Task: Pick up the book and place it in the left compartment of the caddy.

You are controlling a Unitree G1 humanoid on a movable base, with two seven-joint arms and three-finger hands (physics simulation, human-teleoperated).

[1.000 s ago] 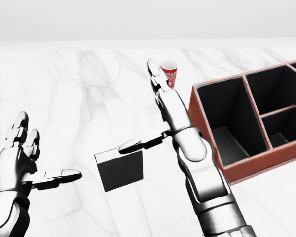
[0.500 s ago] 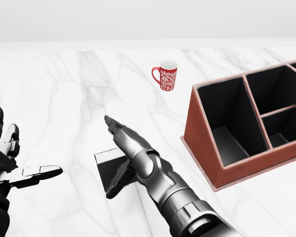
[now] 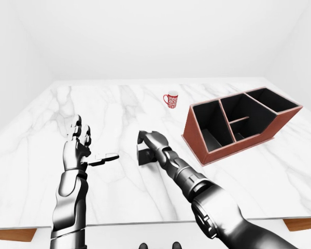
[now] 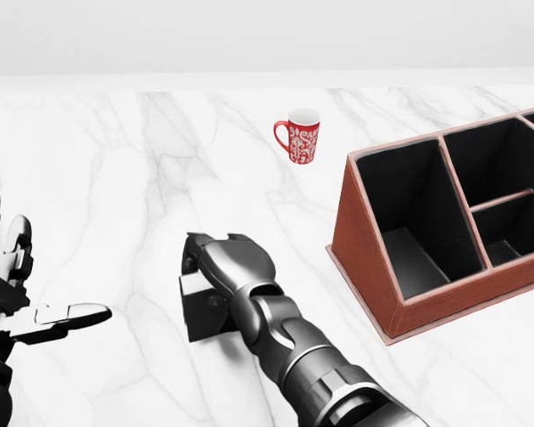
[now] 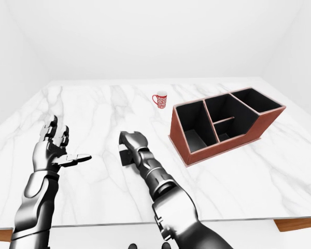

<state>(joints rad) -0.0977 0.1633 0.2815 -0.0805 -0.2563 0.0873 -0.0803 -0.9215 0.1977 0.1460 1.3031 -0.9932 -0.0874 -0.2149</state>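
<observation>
A: Where is the book [image 4: 198, 313]?
B: Upright on the marble table [image 4: 116, 169], low and left of middle in the head view, a dark slab mostly covered by the right hand [image 4: 221, 265].

A: Is that hand gripping it?
B: Its fingers [image 4: 194, 251] curl down over the book's upper edge and top, and the knuckles sit right on it. They wrap the edge, so I'd call it closed around the book, though the book stands on the table, not lifted.

A: And the left hand [image 4: 18, 294]?
B: Spread wide, at the left edge of the head view. The fingers point up, the thumb reaches out to the right, and it holds nothing. It is well apart from the book.

A: The caddy [image 4: 445, 236]?
B: To the right of the book, near but not touching it. It has red-brown walls and a dark inside. Its left compartment [image 4: 409, 231] is a long bin running the full depth, and it is the part closest to the book. To the right of that are two smaller bins, split by a cross wall.

A: Anything else on the table?
B: A red mug [image 4: 301, 135] with a white pattern, upright, above the book and up-left of the caddy, well apart from both. Its handle faces left.
</observation>
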